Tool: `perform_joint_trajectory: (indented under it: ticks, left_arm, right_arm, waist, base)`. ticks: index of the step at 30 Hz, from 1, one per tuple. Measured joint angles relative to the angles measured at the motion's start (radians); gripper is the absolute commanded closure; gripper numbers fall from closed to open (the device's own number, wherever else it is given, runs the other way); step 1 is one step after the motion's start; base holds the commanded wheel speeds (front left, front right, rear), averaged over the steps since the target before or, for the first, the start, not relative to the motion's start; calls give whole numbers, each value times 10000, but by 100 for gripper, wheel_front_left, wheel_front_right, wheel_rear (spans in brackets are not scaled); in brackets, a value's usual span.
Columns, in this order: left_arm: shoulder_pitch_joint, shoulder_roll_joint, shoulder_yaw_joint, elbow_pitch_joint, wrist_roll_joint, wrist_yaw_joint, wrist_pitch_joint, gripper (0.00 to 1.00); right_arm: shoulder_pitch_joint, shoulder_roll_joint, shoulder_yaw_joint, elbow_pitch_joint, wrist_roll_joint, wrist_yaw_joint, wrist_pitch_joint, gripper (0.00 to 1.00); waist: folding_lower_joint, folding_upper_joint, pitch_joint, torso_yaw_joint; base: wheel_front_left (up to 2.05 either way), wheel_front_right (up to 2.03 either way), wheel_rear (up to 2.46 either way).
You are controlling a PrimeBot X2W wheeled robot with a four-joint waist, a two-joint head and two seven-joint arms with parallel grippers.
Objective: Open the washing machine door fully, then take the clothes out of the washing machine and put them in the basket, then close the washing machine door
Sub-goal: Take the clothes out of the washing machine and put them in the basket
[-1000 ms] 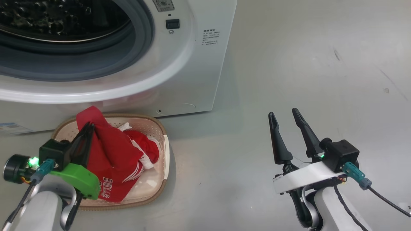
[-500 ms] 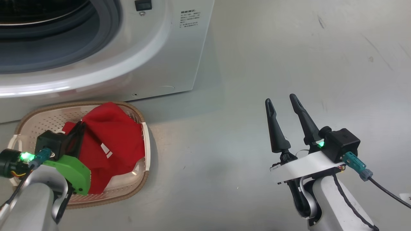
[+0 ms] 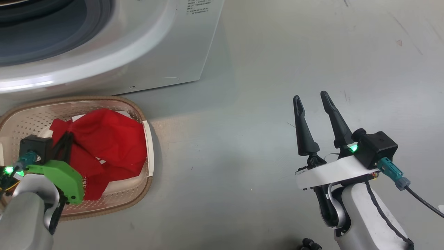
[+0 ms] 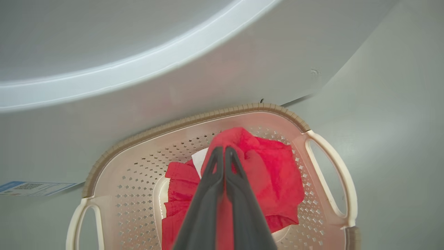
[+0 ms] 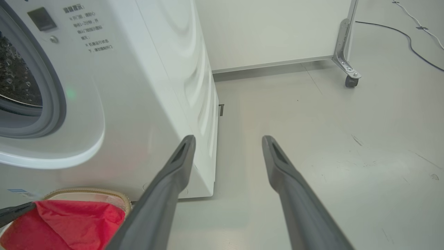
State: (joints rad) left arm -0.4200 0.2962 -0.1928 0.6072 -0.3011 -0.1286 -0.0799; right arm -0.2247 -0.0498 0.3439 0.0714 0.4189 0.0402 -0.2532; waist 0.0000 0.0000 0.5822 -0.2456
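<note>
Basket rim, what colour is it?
The basket rim is brown, woven-looking; clearest in the left wrist view.

Smooth pale grey floor point(image 3: 263, 104) with a soft sheen, faint dark scuff marks point(image 3: 399, 42), plain white wall point(image 5: 270, 31) with a grey skirting strip point(image 5: 263, 66), metal frame leg on a small caster point(image 5: 347, 62), thin black cable point(image 5: 409, 34) across the far floor, even indoor light
</note>
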Motion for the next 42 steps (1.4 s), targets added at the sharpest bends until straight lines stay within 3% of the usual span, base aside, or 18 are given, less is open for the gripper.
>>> perform_joint_trajectory:
  ticks: [15,16,17,18,30,42]
  left_arm:
    - [-166,-23,268,1544,-228,15,-186,100]
    - [-220,-44,263,1601,-228,13,-240,90]
    - [-268,-67,255,1653,-228,15,-282,53]
    - [-317,-105,253,1735,-228,15,-286,0]
    - [-403,-380,207,2414,-244,15,-965,0]
    - [-526,-892,-59,2119,-211,13,-1607,0]
  right_arm:
    - [-219,6,150,84,-157,13,0,0]
    - [-225,6,165,94,-157,13,0,0]
    - [-236,6,182,109,-157,13,0,0]
    - [-251,6,194,134,-155,13,0,0]
    - [-331,4,146,368,-105,13,0,0]
    - [-319,2,-382,660,19,27,0,0]
  waist:
    - [0,0,143,144]
    - [0,0,134,146]
    - [0,0,120,148]
    - [0,0,98,152]
    - [0,0,-449,243]
    - [0,0,-1506,611]
  base:
    - [0,0,0]
    - [0,0,0]
    - [0,0,0]
    - [0,0,0]
    - [0,0,0]
    - [0,0,0]
